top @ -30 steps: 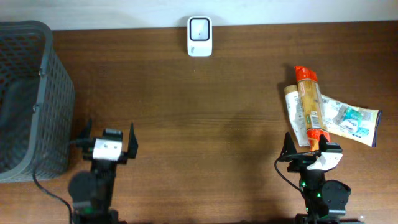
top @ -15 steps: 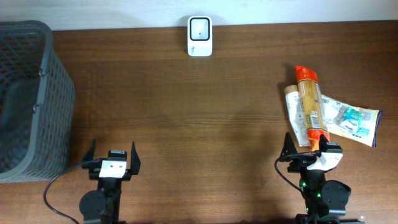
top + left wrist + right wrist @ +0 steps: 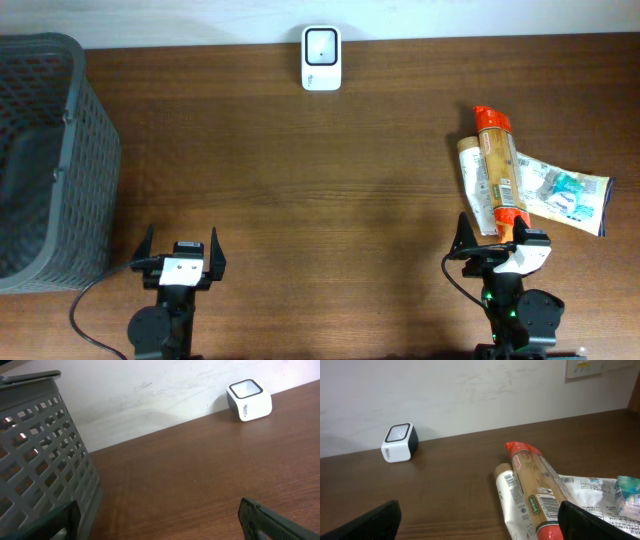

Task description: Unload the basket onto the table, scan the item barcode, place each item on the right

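The white barcode scanner (image 3: 321, 45) stands at the table's back edge, its window facing up; it also shows in the left wrist view (image 3: 249, 400) and the right wrist view (image 3: 400, 442). A long orange pasta packet (image 3: 498, 165) lies at the right across a beige packet (image 3: 474, 180) and a white pouch (image 3: 568, 195). The right wrist view shows a barcode label (image 3: 547, 505) on the pasta packet (image 3: 532, 472). My right gripper (image 3: 497, 234) stands open just in front of the packet's near end, holding nothing. My left gripper (image 3: 180, 245) is open and empty near the front left.
A tall grey mesh basket (image 3: 40, 150) fills the left edge of the table, close to the left gripper's left finger (image 3: 60, 520). A white wall runs behind the table. Bare brown wood lies between the two arms and the scanner.
The left arm drew back from beside the basket toward the front edge and straightened, then held still. The right arm and the items stayed put.
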Available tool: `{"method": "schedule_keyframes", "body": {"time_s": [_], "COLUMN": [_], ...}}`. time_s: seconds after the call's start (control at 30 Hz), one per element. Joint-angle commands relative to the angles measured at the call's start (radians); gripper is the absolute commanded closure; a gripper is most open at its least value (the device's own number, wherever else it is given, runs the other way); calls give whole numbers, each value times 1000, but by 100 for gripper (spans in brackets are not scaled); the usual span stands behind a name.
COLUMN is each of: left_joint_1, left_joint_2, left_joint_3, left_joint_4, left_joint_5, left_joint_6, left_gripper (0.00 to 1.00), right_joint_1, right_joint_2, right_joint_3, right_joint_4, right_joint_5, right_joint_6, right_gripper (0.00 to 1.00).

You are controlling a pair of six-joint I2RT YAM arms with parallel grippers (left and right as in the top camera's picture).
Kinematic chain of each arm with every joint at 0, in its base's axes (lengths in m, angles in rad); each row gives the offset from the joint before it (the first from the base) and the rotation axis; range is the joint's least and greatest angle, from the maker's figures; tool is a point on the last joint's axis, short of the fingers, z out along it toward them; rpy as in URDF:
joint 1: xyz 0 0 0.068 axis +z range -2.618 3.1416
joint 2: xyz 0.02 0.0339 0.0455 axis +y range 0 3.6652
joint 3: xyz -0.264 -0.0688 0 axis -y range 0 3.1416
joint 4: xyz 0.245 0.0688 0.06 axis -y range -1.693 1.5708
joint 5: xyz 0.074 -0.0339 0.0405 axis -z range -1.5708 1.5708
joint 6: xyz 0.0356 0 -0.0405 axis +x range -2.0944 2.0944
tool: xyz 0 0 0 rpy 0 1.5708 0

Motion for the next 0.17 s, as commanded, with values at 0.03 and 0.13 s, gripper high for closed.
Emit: {"method": "schedule_keyframes", "body": {"time_s": [0.03,0.13], "left_joint_1": [2,2], "left_joint_2": [-10,-10], "left_joint_3": [-7,-7], "left_joint_4": [-1,-1], "left_joint_5": [-7,-7], "left_joint_6": [8,8], "left_gripper": [1,1], "right_joint_1": [4,4], "right_joint_2": [-7,-7], "right_joint_3": [-7,-7], "right_joint_4": [-2,-2], "right_joint_5": [1,1], "right_joint_6": [11,11], "right_gripper": [1,1]}}
